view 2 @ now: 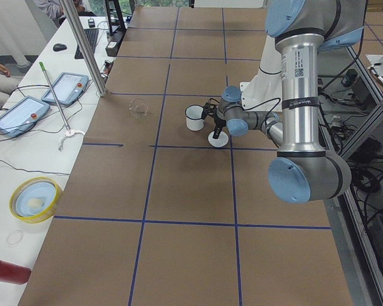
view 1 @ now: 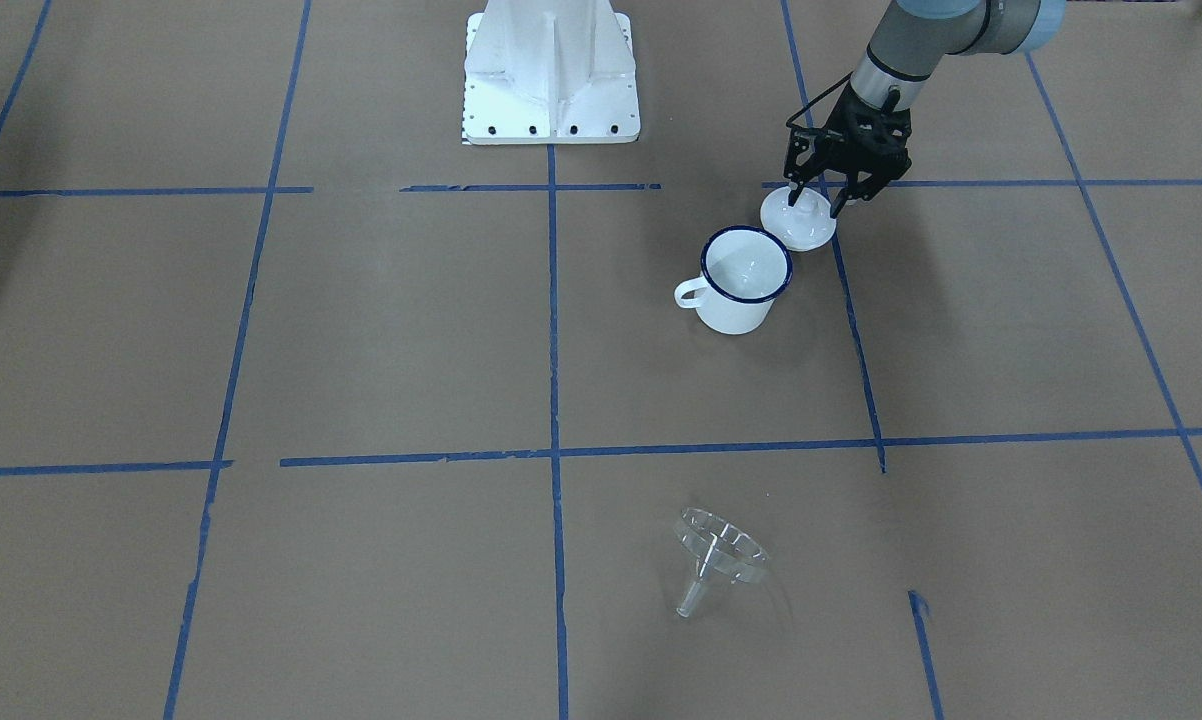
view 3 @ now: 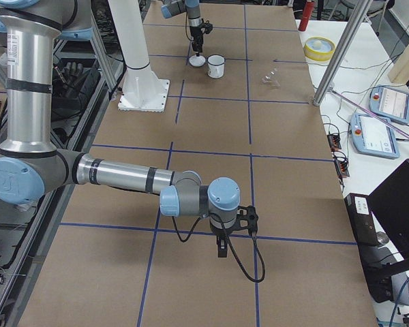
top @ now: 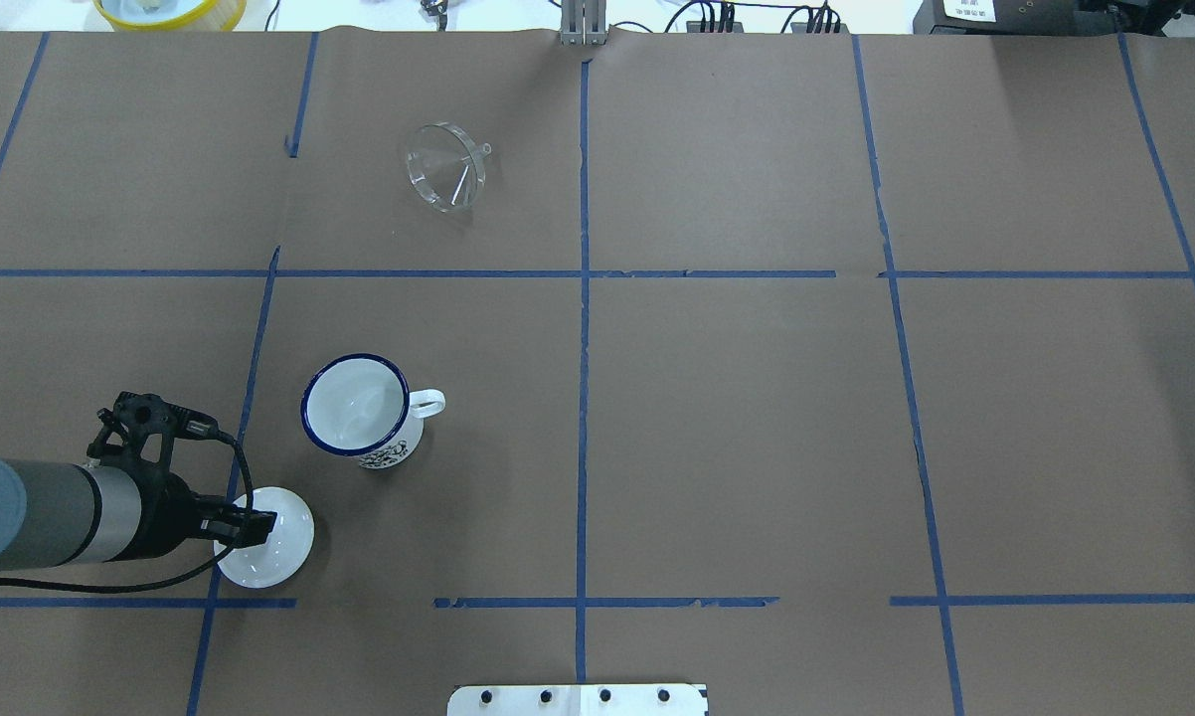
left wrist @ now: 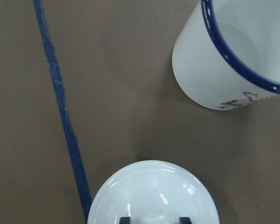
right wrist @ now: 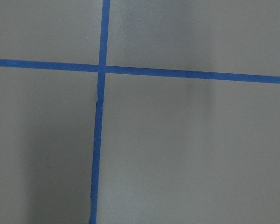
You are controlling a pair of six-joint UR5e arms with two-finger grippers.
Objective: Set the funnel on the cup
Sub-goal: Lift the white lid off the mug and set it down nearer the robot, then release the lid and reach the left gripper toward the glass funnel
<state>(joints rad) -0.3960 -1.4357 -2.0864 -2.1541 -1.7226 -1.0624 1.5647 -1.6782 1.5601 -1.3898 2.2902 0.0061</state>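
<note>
The clear funnel (view 1: 721,550) lies tipped on its side on the brown table, far from the robot; it also shows in the overhead view (top: 445,177). The white cup (view 1: 744,280) with a dark blue rim stands upright and empty (top: 359,418). My left gripper (view 1: 816,200) hangs over a round white knobbed lid (view 1: 799,225) right beside the cup, its fingers spread either side of the knob. In the left wrist view the lid (left wrist: 154,191) fills the bottom and the cup (left wrist: 233,60) the top right. My right gripper (view 3: 221,252) shows only in the exterior right view, low over bare table; I cannot tell whether it is open or closed.
The robot's white base (view 1: 551,80) stands at the table's robot-side edge. Blue tape lines (top: 583,298) grid the brown table. A yellow-rimmed dish (top: 170,10) and cables lie past the far edge.
</note>
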